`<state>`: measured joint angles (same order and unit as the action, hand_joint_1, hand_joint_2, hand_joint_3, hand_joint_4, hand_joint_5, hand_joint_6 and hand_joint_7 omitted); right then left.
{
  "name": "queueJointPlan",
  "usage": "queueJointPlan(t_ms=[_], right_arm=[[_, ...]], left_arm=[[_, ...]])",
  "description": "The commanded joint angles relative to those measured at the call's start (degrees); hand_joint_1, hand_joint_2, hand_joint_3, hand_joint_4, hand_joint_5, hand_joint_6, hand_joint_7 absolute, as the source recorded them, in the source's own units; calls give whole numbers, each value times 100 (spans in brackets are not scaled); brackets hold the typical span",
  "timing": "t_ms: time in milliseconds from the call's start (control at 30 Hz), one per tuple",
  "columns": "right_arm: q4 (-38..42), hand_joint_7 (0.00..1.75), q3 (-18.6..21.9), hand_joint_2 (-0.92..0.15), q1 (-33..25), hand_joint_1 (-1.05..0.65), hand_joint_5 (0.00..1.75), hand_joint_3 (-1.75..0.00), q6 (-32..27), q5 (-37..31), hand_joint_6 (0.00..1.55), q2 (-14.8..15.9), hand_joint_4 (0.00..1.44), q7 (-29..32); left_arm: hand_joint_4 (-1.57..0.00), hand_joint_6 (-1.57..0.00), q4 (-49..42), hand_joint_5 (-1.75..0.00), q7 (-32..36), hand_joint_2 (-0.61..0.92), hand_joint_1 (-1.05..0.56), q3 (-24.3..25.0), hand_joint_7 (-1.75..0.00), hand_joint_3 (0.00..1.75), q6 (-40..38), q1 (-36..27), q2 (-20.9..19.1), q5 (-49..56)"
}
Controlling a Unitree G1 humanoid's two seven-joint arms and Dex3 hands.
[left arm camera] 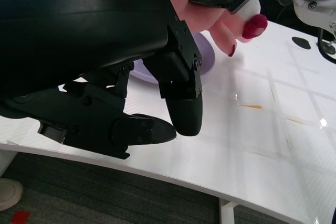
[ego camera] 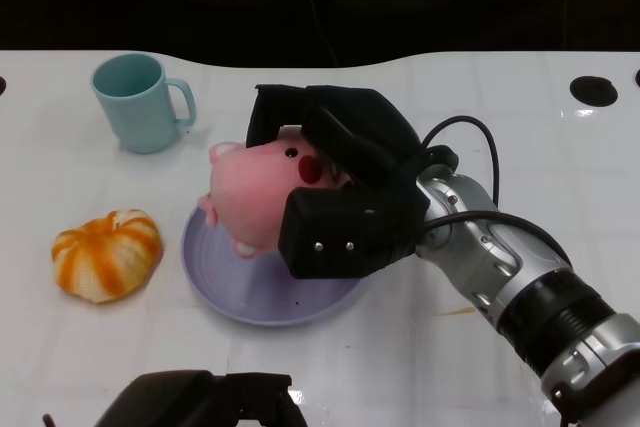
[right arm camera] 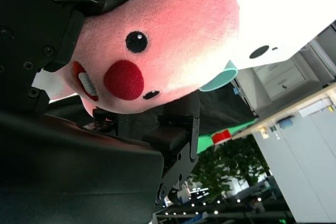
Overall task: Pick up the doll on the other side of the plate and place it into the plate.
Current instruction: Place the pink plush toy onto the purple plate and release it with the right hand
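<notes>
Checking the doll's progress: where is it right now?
In the head view, the doll is mid-table in the right hand's grip, over the plate's far rim, right of the mug.

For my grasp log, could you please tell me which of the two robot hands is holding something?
The right robot hand: it grips the pink plush pig doll over the lilac plate. The left robot hand holds nothing.

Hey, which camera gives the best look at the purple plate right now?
The head view: it shows most of the purple plate on the table, with the pink doll held over it by the right hand. The left wrist view shows only a sliver of it behind the left hand. The right wrist view does not show it.
</notes>
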<state>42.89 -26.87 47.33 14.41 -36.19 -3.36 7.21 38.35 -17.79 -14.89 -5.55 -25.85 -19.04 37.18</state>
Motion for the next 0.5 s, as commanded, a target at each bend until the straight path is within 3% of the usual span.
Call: queueJointPlan(t_ms=[33,67,133,267,367,500], right_arm=[[75,64,-32,-59,294,-29,143,-63,-107,92,69,53,62,-453],[68,36,-94,-73,351,-35,113,-38,-157,49,65,101,52,-678],[-26,9,-204,-88,419,-49,68,-14,-320,-40,51,188,34,-1073],[-384,0,-342,-92,428,-68,45,-11,-710,-141,29,309,6,-1745],[-674,0,-465,-92,388,-80,29,-12,-883,-216,12,467,1,-2235],[-990,1,-556,-92,340,-90,18,-14,-947,-283,4,680,0,-2666]], left_arm=[[-69,-77,-51,-151,76,92,-25,3,-82,35,37,35,0,54],[-69,-78,-71,-150,88,92,-25,-2,-82,35,43,46,2,58],[-70,-79,-90,-146,96,92,-25,-12,-80,35,37,57,0,76],[-72,-80,-60,-143,119,92,-25,-8,-78,35,80,21,-14,89],[-73,-81,-26,-144,109,92,-25,12,-78,35,100,-21,-21,81],[-72,-81,23,-145,40,92,-25,37,-77,35,51,-34,0,65]])
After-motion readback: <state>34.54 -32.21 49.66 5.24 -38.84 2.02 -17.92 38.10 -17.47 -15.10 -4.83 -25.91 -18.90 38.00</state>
